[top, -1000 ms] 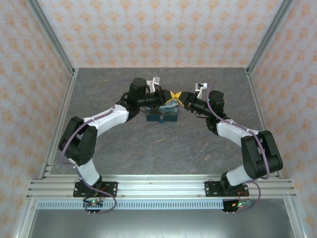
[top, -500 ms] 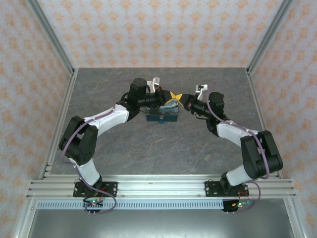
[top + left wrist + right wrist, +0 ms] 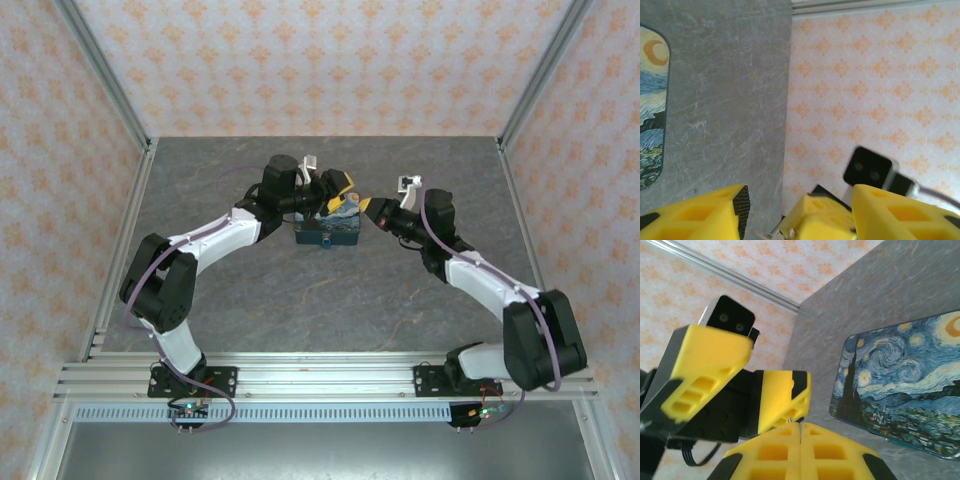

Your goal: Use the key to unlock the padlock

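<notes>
Grey marbled counter (image 3: 250,290), floral-papered walls. Flat, round-cornered box (image 3: 330,232) with a swirling blue starry print lies mid-counter. Left hand (image 3: 345,197), blocky yellow fingers parted, hangs at its far edge. Right hand (image 3: 800,432) is pressed closed, and whether it pinches the key cannot be told.

Robot test cell in a lab

Bare aluminium frame posts (image 3: 100,80) box in a grey stone-look counter (image 3: 330,300). Flat panels of orange-patterned wallpaper (image 3: 330,60) stand in as walls on three sides. Slotted metal rails (image 3: 330,378) run along the near edge, and on them two white-and-black robot arms (image 3: 215,235) are bolted, with loose cabling at their bases.
</notes>
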### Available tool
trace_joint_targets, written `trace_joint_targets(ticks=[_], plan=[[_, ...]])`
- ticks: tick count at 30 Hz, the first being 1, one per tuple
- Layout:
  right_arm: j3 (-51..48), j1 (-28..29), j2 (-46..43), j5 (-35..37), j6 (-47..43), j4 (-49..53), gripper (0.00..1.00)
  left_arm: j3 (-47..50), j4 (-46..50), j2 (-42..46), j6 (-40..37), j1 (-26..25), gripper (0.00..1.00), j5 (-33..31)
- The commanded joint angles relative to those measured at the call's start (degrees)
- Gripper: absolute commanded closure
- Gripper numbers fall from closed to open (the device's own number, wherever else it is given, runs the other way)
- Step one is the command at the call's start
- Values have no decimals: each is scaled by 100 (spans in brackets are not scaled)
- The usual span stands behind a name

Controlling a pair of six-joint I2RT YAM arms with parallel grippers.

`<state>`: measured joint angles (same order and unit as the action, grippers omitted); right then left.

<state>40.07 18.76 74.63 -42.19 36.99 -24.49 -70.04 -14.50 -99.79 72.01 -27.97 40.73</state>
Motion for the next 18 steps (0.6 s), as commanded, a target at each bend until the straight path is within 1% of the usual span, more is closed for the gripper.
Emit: trace_joint_targets(ticks=[1,4,10,14,16,18], plan=[[250,216,-356,954,-1191,987,100,-296,636,286,645,21,42,-208],[290,483,-550,1587,-1689,1227,100,-366,1074,276,1096,16,43,-175],[417,1321,-820,3117,-2902,1553,100,-250,1324,325,1783,-90,47,-228],[460,1767,-823,3895,-3459,1491,100,-226,1284,267,2021,-212,49,-201],[486,1921,-801,4173,-3650,1432,100,-243,1327,241,2067,-279,51,-223],[523,1996,-775,4305,-3751,1410,100,-265,1403,214,2072,-321,54,-241]])
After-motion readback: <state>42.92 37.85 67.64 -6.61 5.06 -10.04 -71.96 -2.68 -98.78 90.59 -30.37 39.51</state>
